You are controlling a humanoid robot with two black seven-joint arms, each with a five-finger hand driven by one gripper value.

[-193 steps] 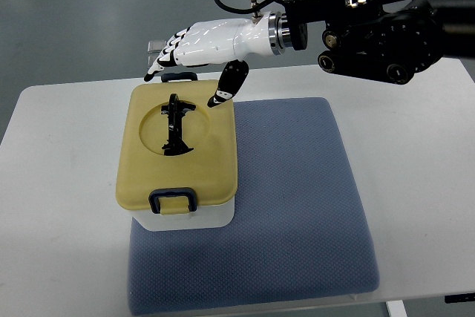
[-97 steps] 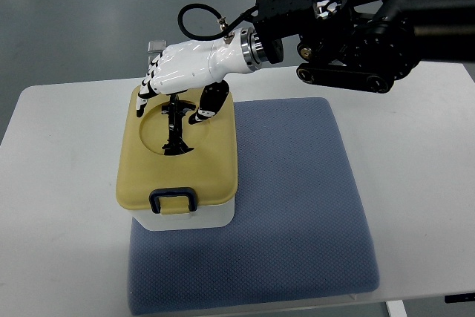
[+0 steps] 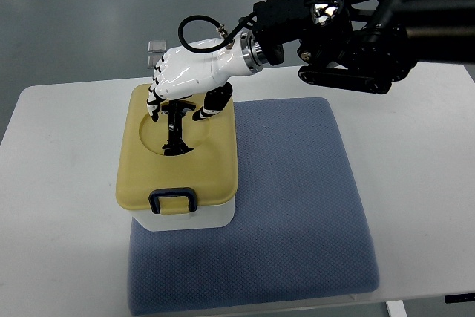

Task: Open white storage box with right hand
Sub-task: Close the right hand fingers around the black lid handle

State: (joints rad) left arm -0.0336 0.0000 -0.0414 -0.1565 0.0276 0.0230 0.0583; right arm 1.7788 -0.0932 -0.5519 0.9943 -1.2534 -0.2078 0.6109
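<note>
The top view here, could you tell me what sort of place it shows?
Probably a robot test bench in a lab: a plain white table on a grey floor, a blue mat laid as a work surface, and one white storage box with a yellow lid under the robot's right hand.

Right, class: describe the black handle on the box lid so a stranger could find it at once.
Find the blue mat on the white table; at its left edge stands the storage box with a yellow lid. The handle stands in the lid's round recess, under the right hand, unlike the dark blue latch at the lid's near edge.
</note>
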